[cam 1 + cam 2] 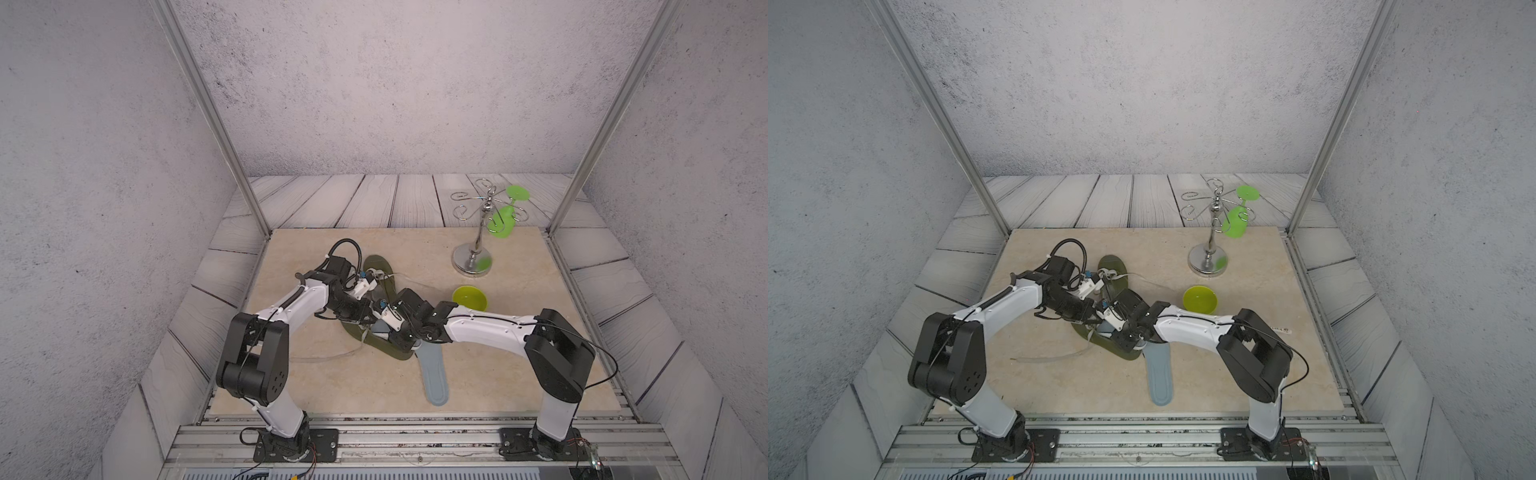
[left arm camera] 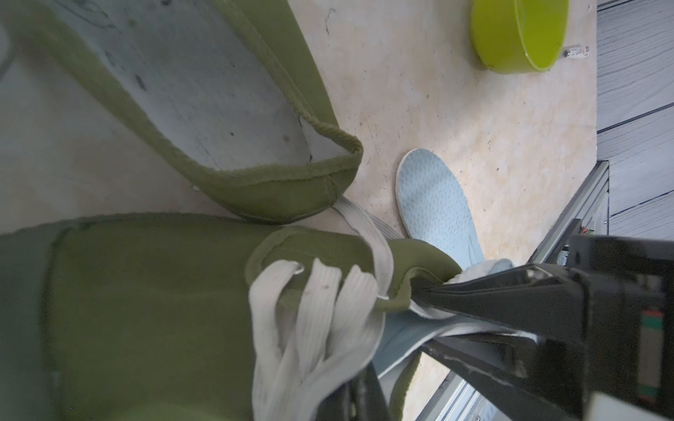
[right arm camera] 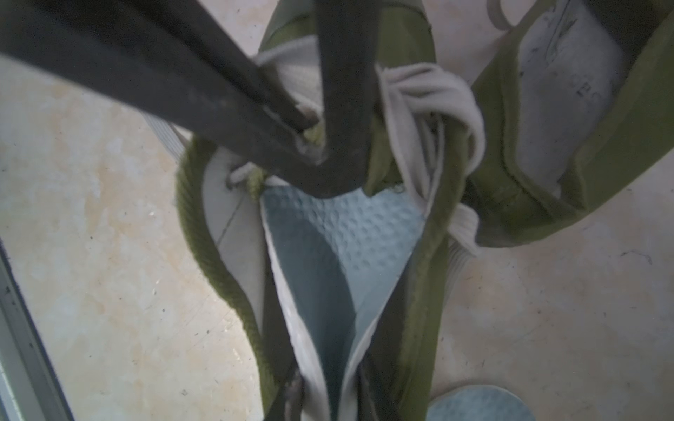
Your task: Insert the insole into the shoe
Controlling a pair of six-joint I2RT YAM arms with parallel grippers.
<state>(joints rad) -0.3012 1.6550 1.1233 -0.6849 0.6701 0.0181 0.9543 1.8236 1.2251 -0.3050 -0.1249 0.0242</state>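
Pinched at the centre of it all: the insole (image 3: 346, 237), folded lengthwise into a trough, dotted blue face inward, pale underside outward. Front end already inside the opening of the shoe (image 1: 395, 351), rear end outside. Clamped from both sides by the dark fingers (image 3: 271, 320) of the right gripper (image 2: 419, 317). Jaws narrowed to the thickness of the fold, running close along the inside of the green collar (image 3: 430, 291).

Directly opposite, the left gripper (image 3: 313, 142), fully closed. Fingertips nipped on the far edge of the shoe's opening, among the bunched white laces (image 2: 321, 310). Hard to tell whether on lace, on green fabric, or on both.

In both top views, shoe lying aslant near the middle of the beige slab (image 1: 519, 353), largely hidden under the two wrists meeting above it.

Close against its far side, a second shoe (image 1: 376, 266), also green, opening upward, grey lining showing. On the near side, a second insole (image 1: 434, 374), flat on the slab, one end just beside the first shoe's end.

Further right, a yellow-green bowl (image 1: 470, 298), upright, well apart from the shoes. Behind that, a chrome stand (image 1: 473, 249) with curled hooks and a green glass (image 1: 500, 222) hanging from one of them.
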